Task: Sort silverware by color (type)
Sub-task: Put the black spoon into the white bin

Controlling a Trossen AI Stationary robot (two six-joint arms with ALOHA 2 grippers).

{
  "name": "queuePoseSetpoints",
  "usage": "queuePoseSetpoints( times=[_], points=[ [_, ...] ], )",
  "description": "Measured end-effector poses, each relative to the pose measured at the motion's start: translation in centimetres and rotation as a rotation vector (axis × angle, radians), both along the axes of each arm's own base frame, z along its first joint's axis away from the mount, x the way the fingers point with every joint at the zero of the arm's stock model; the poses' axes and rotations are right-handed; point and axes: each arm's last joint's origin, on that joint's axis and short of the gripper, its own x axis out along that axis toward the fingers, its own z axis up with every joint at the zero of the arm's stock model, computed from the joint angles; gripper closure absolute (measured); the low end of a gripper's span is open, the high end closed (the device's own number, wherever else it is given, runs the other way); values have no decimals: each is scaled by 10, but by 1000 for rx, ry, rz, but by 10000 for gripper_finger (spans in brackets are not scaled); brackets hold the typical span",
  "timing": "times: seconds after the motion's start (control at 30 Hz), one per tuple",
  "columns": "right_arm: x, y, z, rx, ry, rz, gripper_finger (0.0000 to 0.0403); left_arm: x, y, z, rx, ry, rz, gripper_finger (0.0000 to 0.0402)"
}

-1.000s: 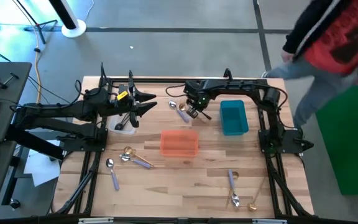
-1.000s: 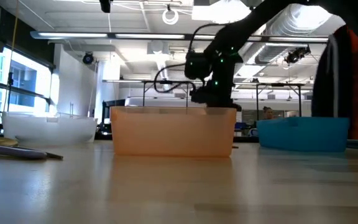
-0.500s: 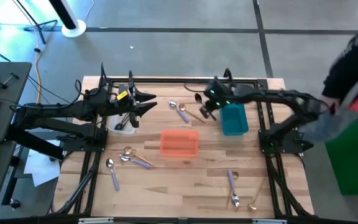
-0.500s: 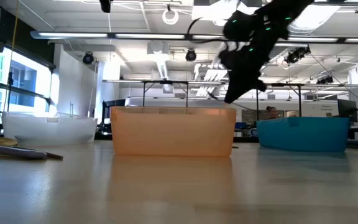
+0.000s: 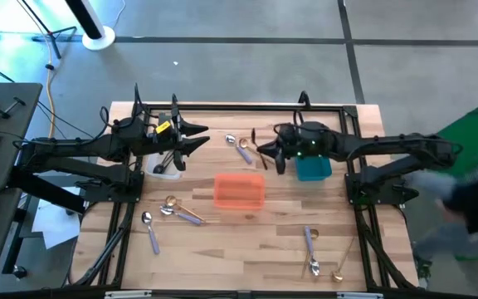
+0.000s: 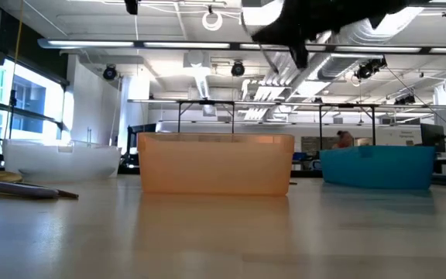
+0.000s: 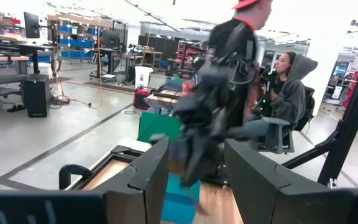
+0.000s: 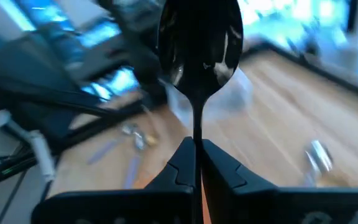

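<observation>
Right wrist view shows a black spoon pinched by its handle between the right gripper fingers, bowl up and away from the wrist, so it hangs free of the table and can be dropped bowl-first into a bin. In the high view that gripper sits right of centre in the upper half of the frame, just left of the teal bin and up-right of the orange bin; my guess is that the spoon is on its way to one of the bins, though which one I cannot tell.

The left gripper waits at upper left, by the clear bin; its fingers stand apart with nothing between them.

Other silverware lies loose on the table: a lavender spoon with a gold spoon beside it at upper centre, a gold and lavender pair left of the orange bin, a lavender spoon at lower left, and a lavender spoon with a gold spoon near it at lower right.

The table is pale wood planks inside a black frame, on a grey floor. A blurred person is at the right edge. The left wrist view shows a seated person in a workshop.
</observation>
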Motion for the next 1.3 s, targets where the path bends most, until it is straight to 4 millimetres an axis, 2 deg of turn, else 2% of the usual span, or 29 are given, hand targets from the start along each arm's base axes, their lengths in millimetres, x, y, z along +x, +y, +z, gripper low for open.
queuePoseSetpoints(
  times=[0.17, 0.3, 1.03, 1.3],
  points=[
    [7, 21, 35, -168, -100, 68, 403, 0, 0, 0, 0, 0, 0, 255],
    [8, 23, 50, -215, -134, 11, 403, 1, 0, -1, 0, 4, -7, 255],
    [9, 22, 55, -217, -171, 9, 403, 1, -1, -1, -14, 7, -35, 255],
    [11, 22, 61, -219, -248, 1, 403, 5, -1, -4, -16, 16, -37, 255]
  ],
)
